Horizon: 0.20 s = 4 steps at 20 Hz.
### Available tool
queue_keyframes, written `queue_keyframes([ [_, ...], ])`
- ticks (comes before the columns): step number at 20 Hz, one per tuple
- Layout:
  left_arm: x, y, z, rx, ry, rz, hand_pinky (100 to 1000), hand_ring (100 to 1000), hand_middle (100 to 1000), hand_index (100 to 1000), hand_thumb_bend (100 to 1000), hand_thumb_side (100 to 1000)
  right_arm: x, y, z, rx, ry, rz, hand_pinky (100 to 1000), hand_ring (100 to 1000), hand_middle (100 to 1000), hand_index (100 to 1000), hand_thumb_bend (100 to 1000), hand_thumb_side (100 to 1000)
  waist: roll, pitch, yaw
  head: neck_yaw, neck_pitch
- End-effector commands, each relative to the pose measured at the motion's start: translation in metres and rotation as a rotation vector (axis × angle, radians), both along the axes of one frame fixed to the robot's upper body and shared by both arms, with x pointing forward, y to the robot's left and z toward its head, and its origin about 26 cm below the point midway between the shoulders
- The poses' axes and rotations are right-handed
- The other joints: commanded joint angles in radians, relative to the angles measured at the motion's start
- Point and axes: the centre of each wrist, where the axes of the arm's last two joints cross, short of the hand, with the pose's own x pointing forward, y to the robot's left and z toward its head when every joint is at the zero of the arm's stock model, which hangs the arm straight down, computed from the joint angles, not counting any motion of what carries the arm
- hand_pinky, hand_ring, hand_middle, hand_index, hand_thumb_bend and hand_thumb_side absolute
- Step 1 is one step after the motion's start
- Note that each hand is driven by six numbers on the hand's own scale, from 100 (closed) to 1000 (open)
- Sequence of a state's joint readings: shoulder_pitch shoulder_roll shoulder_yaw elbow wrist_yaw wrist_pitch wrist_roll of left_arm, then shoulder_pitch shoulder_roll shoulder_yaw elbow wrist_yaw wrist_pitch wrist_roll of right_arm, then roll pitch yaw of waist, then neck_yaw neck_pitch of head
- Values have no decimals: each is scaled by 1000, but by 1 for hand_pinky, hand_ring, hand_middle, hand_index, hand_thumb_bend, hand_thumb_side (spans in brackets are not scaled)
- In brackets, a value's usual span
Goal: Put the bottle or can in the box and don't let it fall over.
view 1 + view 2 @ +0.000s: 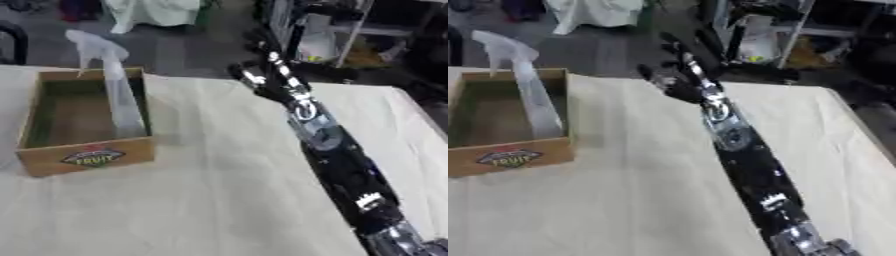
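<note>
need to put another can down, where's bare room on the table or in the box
Bare table runs from the box across to the right arm, and along the near edge. Inside the box, the left part is bare; the spray bottle fills its right side. The right hand hangs at the far edge.

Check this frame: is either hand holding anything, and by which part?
Nothing is held. The right hand is open, apart from the spray bottle standing in the box.

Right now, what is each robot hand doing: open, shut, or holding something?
Left robot hand: not in view.
Right robot hand: open, fingers spread, holding nothing, at the table's far edge, apart from the bottle in the box.
</note>
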<state>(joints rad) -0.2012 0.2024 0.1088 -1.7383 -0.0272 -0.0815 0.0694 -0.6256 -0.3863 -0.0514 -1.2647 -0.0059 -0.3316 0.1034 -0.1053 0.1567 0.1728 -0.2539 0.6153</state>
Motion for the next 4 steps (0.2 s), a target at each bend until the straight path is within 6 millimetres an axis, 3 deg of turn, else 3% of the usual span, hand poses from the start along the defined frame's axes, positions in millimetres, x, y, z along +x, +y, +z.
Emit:
queue_keyframes([
  [1,-1,8,7,24,-22,28,629,953,845,835,404,741,-30,-21,15,74,-68,-10,798,961,974,1000,486,525,10,-17,-24,46,12],
  [2,-2,8,7,24,-21,32,628,953,844,835,404,741,-41,-25,9,108,-64,-16,797,961,977,1000,552,576,10,-16,-36,57,15],
  [3,-2,9,6,23,-19,34,628,953,845,835,405,741,-52,-28,1,140,-53,-30,794,958,972,1000,470,522,10,-16,-48,74,23],
  [4,-3,10,5,24,-15,38,628,953,846,836,404,742,-64,-30,-8,171,-43,-43,791,956,970,1000,460,519,11,-17,-57,88,31],
])
